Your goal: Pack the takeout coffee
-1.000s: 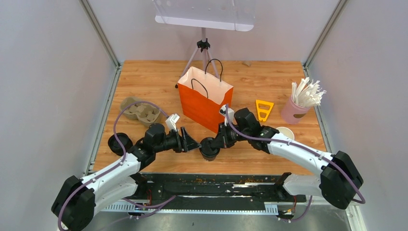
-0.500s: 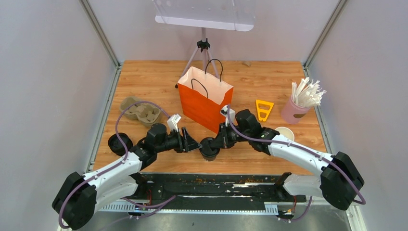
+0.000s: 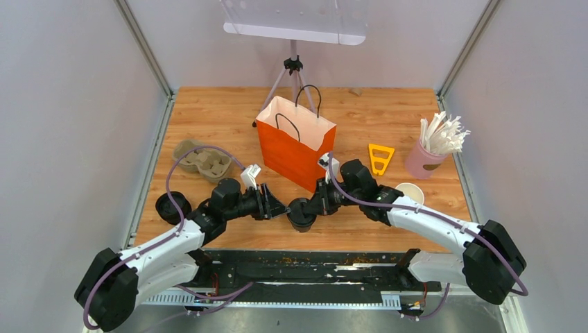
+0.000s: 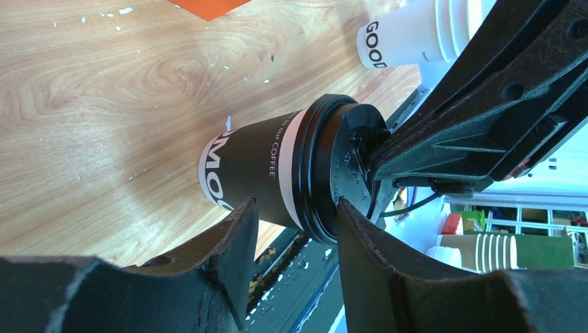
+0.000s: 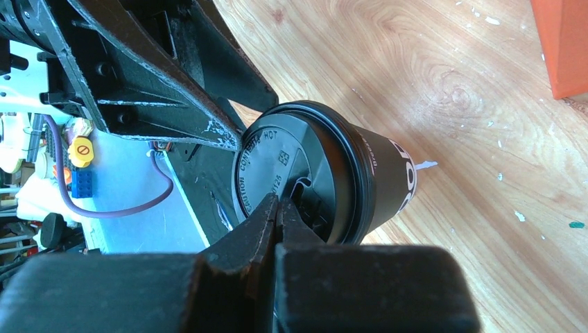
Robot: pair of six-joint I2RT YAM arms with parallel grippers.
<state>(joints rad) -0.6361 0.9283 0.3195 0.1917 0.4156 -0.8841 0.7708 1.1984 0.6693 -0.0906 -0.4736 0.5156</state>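
A dark takeout coffee cup [image 3: 301, 211] with a black lid stands near the table's front edge, before the orange bag [image 3: 295, 142]. My left gripper [image 3: 277, 206] reaches it from the left. In the left wrist view its jaws [image 4: 295, 202] stand apart, rolled on their side. One tip is by the cup's body [image 4: 253, 163] and the other by the lid's top edge. My right gripper [image 3: 310, 205] comes from the right, shut. Its tips [image 5: 276, 198] rest on the lid [image 5: 277, 163] near the sip flap. A second lidded cup [image 3: 172, 206] stands far left.
A brown pulp tray [image 3: 201, 160] lies behind the left arm. A lidless white cup [image 3: 411, 191] stands by the right arm, also in the left wrist view [image 4: 409, 35]. A pink cup of straws [image 3: 426, 159] and a yellow piece [image 3: 380, 158] sit back right. A tripod [image 3: 294, 69] stands behind the bag.
My left gripper's jaws have narrowed around the middle cup. The right arm has kept still, its shut tips staying on the lid. The cup has not moved.
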